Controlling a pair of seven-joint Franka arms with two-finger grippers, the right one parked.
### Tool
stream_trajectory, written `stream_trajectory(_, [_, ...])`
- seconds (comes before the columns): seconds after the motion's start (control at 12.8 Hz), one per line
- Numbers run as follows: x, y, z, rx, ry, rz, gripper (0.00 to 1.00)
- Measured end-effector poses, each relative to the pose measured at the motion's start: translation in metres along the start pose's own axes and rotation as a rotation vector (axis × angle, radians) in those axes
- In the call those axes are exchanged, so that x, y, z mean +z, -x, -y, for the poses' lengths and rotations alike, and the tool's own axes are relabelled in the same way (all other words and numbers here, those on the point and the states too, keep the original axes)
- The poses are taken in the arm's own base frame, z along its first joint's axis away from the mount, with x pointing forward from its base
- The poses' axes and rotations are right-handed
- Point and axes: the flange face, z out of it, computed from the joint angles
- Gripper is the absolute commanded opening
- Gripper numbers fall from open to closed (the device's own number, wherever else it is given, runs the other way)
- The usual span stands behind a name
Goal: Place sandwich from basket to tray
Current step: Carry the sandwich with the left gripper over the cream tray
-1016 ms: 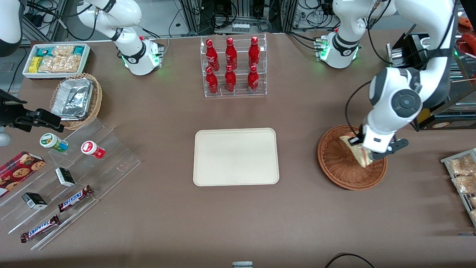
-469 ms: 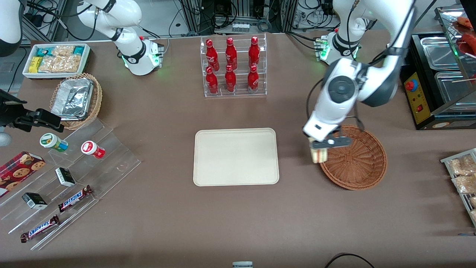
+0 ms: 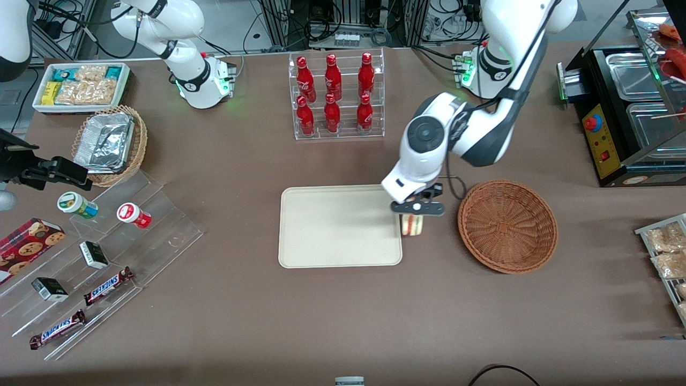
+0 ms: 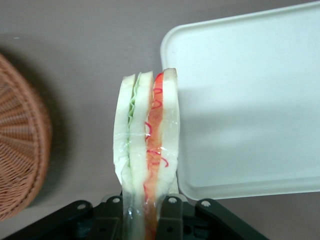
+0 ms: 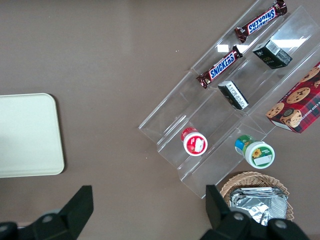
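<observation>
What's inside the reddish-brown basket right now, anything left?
Nothing shows in the basket: its woven floor is bare in the front view. The sandwich is out, clamped in the tool, hanging at the tray edge that faces the basket. The wrist view shows only the basket's rim.

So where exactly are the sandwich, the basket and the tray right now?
sandwich (image 4: 145, 150): left wrist view, on its cut edge.
basket (image 3: 507, 226): front view, on its woven floor.
tray (image 3: 337, 225): front view, on its bare middle.
gripper (image 3: 414, 212): front view, shut on the sandwich at the tray's edge.
</observation>
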Motion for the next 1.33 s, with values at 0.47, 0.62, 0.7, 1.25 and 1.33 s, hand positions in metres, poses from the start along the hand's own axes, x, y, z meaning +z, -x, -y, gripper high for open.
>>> stream_trajectory(0.47, [0.024,-0.015,-0.053,0.010,-0.009,0.051,0.00])
stream_trajectory(0.62, [0.027,-0.020,-0.065,0.003,0.002,0.049,0.00])
stream_trajectory(0.7, [0.030,-0.022,-0.072,-0.001,0.002,0.051,0.00])
stream_trajectory(1.25, [0.059,-0.039,-0.094,-0.003,0.012,0.067,0.00])
stream_trajectory(1.33, [0.064,-0.041,-0.095,-0.004,0.012,0.071,0.00])
